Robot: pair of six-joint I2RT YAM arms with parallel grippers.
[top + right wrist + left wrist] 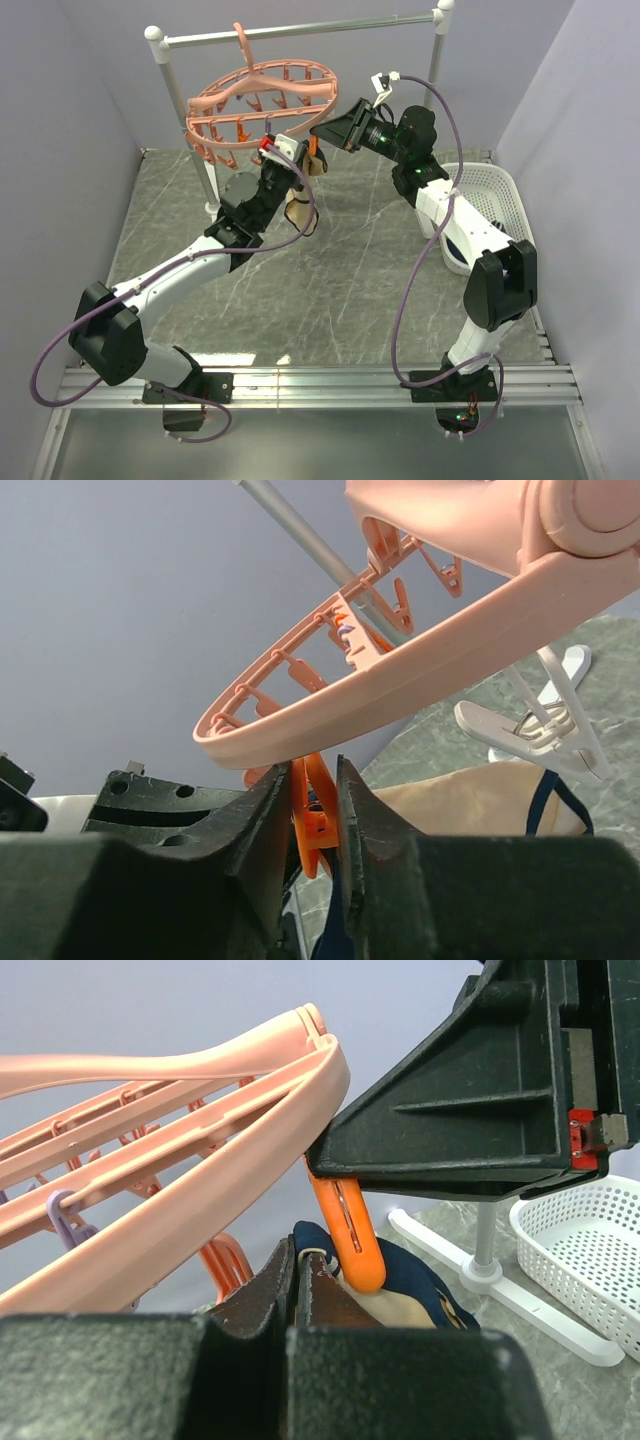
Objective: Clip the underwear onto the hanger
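The salmon-pink round hanger (pixel 262 98) hangs from the rack bar, its ring tilted. My left gripper (pixel 298 168) is just under the ring's near right edge and is shut on the underwear (pixel 297 206), which hangs below it. In the left wrist view the fingers (pixel 297 1256) pinch the navy waistband (pixel 312 1235), with beige fabric (pixel 400 1306) behind. An orange clip (pixel 350 1232) hangs from the ring against the waistband. My right gripper (pixel 326 133) is opening around that orange clip (pixel 316 818), one jaw on each side, under the ring (pixel 420 672). Beige fabric (pixel 480 795) shows behind.
The silver-and-white rack (pixel 300 30) stands at the back, with its white foot (pixel 500 1282) on the marble table. A white plastic basket (pixel 490 200) sits at the right, under the right arm. Grey walls close in on both sides.
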